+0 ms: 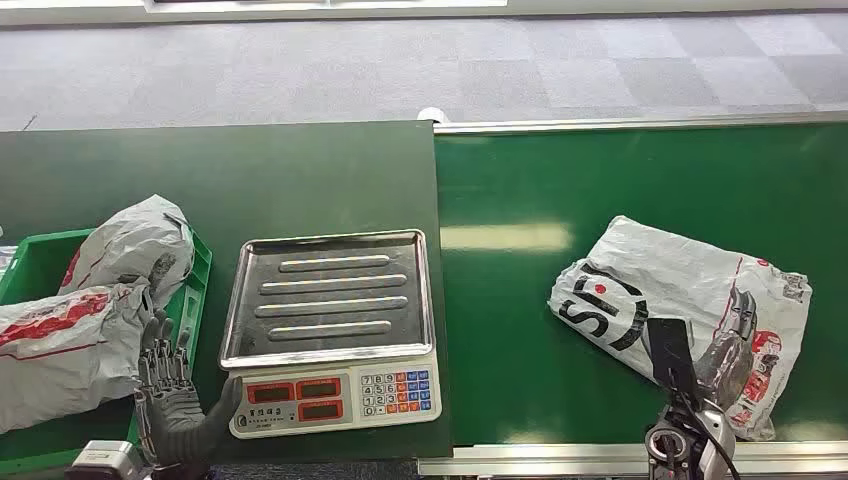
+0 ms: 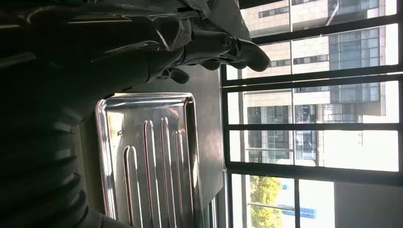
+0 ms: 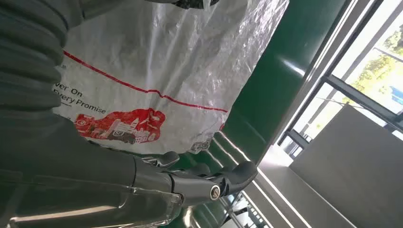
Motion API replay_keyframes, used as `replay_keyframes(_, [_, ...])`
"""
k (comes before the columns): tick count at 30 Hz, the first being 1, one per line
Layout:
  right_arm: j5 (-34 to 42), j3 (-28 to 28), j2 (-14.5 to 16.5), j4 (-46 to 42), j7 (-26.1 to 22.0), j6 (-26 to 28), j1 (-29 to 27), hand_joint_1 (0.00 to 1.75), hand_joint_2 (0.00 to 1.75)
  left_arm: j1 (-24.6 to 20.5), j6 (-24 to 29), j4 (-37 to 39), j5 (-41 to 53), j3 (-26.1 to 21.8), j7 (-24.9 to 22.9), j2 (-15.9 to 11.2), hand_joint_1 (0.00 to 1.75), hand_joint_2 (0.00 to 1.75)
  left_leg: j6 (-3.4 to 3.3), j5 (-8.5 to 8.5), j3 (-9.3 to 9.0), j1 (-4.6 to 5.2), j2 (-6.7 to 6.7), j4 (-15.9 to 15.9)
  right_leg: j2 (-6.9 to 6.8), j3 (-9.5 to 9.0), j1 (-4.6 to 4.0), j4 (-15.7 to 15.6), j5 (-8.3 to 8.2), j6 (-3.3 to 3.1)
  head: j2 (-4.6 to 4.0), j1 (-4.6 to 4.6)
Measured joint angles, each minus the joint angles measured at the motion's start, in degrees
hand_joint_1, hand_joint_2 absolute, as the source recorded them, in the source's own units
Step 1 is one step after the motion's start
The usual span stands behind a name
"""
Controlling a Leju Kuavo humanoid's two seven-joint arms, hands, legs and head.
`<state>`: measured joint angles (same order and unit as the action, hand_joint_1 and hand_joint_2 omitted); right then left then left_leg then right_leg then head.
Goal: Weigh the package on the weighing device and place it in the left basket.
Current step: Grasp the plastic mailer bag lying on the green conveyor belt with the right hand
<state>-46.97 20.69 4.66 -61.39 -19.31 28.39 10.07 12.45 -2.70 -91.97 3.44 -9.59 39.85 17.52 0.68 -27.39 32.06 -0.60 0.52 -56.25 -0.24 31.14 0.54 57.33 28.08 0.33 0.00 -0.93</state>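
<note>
Head view: package (image 1: pixel 660 290) on belt, long axis diagonal, directly ahead of and touching right hand (image 1: pixel 735 345), fingers spread, grip unconfirmed; left hand (image 1: pixel 172 395) far, released.

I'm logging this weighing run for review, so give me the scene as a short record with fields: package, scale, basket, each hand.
package: white printed bag lying on the green belt, right of the scale
scale: steel pan bare, nothing on it
basket: green basket at left, holding two grey bags
left hand: beside the scale's front corner, fingers apart, holding nothing
right hand: resting on the package; grasp not clear
</note>
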Motion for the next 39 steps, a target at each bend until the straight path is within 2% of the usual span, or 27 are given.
replay_keyframes(11, [-1.66,4.24,-2.45,7.66,1.83,-1.18,3.75,0.0,1.75,-0.8,1.47,0.89,0.06,1.13,0.0,0.33,0.0,1.75,0.0,0.0,0.03,-0.01,-0.04,0.0,-0.01,0.02,-0.01,0.0,-0.01,0.01,0.0,-0.03])
replay_keyframes(16, [-6.75,4.43,-3.86,14.76,9.26,-7.22,6.0,0.0,1.75,-1.28,1.47,1.55,0.02,1.64,0.0,0.35,0.0,1.75,-0.01,0.0,0.0,-0.01,-0.06,0.0,-0.08,0.02,-0.01,0.0,-0.01,0.01,0.0,-0.02])
replay_keyframes(21, [-11.7,4.44,-5.56,23.71,14.31,-13.18,6.72,0.0,1.75,-3.17,2.41,3.94,-0.13,3.58,0.0,0.2,0.0,1.75,-0.02,0.01,-0.02,0.0,-0.16,-0.02,-0.19,-0.06,0.0,-0.01,-0.01,0.02,0.0,-0.02])
replay_keyframes(22, [-13.11,4.36,-5.82,25.02,15.37,-14.77,7.01,0.07,1.75,-3.61,2.5,4.49,-0.25,3.95,0.0,0.11,0.0,1.75,-0.02,-0.02,-0.11,-0.02,-0.1,-0.02,-0.14,-0.09,-0.01,-0.03,-0.01,0.02,0.0,-0.04])
replay_keyframes(23, [-14.43,4.27,-6.07,26.24,16.32,-16.52,7.4,0.41,1.75,-4.16,2.52,5.16,-0.38,4.32,0.0,0.01,0.0,1.75,-0.02,-0.07,-0.28,-0.05,-0.02,-0.02,-0.07,-0.19,-0.03,-0.07,0.01,0.02,0.0,-0.04])
replay_keyframes(25, [-15.88,4.12,-6.59,28.25,17.33,-19.59,8.24,1.28,1.75,-5.39,2.49,6.74,-0.57,5.0,0.0,-0.21,0.0,1.75,-0.03,-0.28,-0.8,-0.15,0.12,0.0,0.05,-0.56,-0.12,-0.23,0.11,0.0,0.0,-0.03])
replay_keyframes(26, [-16.18,4.06,-6.82,29.12,17.47,-20.49,8.53,1.64,1.75,-5.96,2.49,7.47,-0.72,5.28,0.0,-0.3,0.0,1.75,-0.04,-0.43,-1.1,-0.2,0.15,0.03,0.07,-0.82,-0.17,-0.31,0.23,0.02,0.0,-0.01])
replay_keyframes(27, [-16.4,4.0,-7.05,29.86,17.57,-20.97,8.76,1.73,1.75,-6.4,2.5,8.14,-0.86,5.51,0.0,-0.39,0.0,1.75,-0.06,-0.61,-1.41,-0.24,0.15,0.04,0.09,-1.1,-0.2,-0.38,0.37,0.05,0.0,0.01])
replay_keyframes(32, [-17.48,3.8,-8.03,31.44,18.04,-21.14,9.37,1.73,1.75,-7.59,2.49,9.8,-1.25,6.27,0.0,-0.72,0.0,1.75,-0.26,-1.09,-2.56,-0.25,0.13,0.02,0.08,-2.4,-0.18,-0.62,0.84,0.29,0.0,0.03])
replay_keyframes(39, [-18.31,3.83,-8.7,31.36,16.22,-19.8,9.63,1.72,1.75,-8.39,2.37,10.47,-1.42,6.73,0.0,-0.89,0.0,1.75,-0.47,-1.02,-2.39,-0.21,0.16,-0.04,0.1,-2.29,-0.15,-0.77,0.55,0.45,0.0,0.01])
